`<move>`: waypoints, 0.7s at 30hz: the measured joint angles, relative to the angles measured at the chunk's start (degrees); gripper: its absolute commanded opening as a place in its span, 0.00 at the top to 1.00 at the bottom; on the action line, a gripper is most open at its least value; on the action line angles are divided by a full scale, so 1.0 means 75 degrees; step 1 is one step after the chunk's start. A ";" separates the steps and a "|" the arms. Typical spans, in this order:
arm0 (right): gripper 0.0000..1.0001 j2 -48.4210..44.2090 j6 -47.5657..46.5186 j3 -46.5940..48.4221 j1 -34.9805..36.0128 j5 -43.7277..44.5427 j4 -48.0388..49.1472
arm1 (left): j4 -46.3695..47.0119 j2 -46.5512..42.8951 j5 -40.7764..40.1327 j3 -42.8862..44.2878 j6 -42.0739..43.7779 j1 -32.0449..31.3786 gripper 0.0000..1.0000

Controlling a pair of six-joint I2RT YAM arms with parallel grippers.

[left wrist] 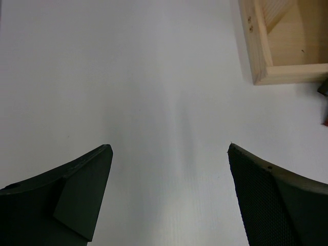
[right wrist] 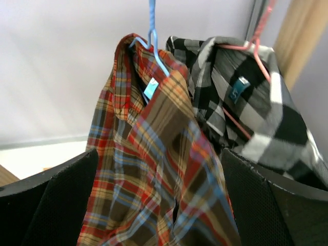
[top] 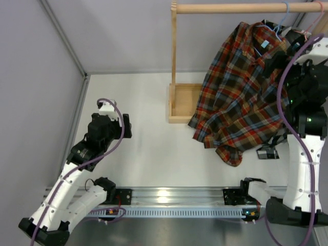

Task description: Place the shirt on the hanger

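Shirt [right wrist: 143, 118] hung on the hanger [right wrist: 152, 15]; the right end effector [right wrist: 159, 154] gaped empty before it, the left end effector [left wrist: 169, 146] likewise over the surface [left wrist: 154, 77]. Backing clear seemed next.

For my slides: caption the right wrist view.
Open right pincer facing the plaid shirt on its blue hanger.

White surface [top: 143, 128] meets pale grey walls [top: 118, 36], with what looks like a metal strip [top: 64, 36] down the left corner. A wooden rack [top: 174, 56] stands toward the far right, its box base [top: 177, 119] on the surface. Light glints off the near-edge rail [top: 169, 195].
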 measured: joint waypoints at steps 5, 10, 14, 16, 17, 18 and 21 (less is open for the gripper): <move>0.00 -0.1976 0.0513 -0.1635 0.0227 0.0143 -0.0516 | 0.0000 -0.0192 -0.1058 0.0000 -0.0332 0.0239 0.02; 0.00 -0.3893 0.0586 -0.2897 0.1466 0.0128 -0.1032 | 0.0000 -0.0606 -0.1897 0.0000 -0.0504 0.0364 0.02; 0.01 -0.4843 0.0571 -0.3500 0.2620 0.0443 -0.1687 | 0.0047 -0.0886 -0.2116 -0.0047 -0.0562 0.0379 0.02; 0.00 -0.5030 0.0568 -0.3698 0.2769 0.0606 -0.2063 | 0.0082 -0.1032 -0.2113 -0.0189 -0.0571 0.0379 0.02; 0.01 -0.5091 0.0568 -0.3824 0.2774 0.0714 -0.2235 | 0.0079 -0.1102 -0.2113 -0.0268 -0.0589 0.0379 0.02; 0.00 -0.5144 0.0574 -0.3940 0.2780 0.0819 -0.2390 | 0.0082 -0.1174 -0.2107 -0.0361 -0.0597 0.0379 0.02; 0.01 -0.5336 0.0551 -0.4185 0.2783 0.1134 -0.2780 | 0.0052 -0.1370 -0.2028 -0.0533 -0.0653 0.0379 0.02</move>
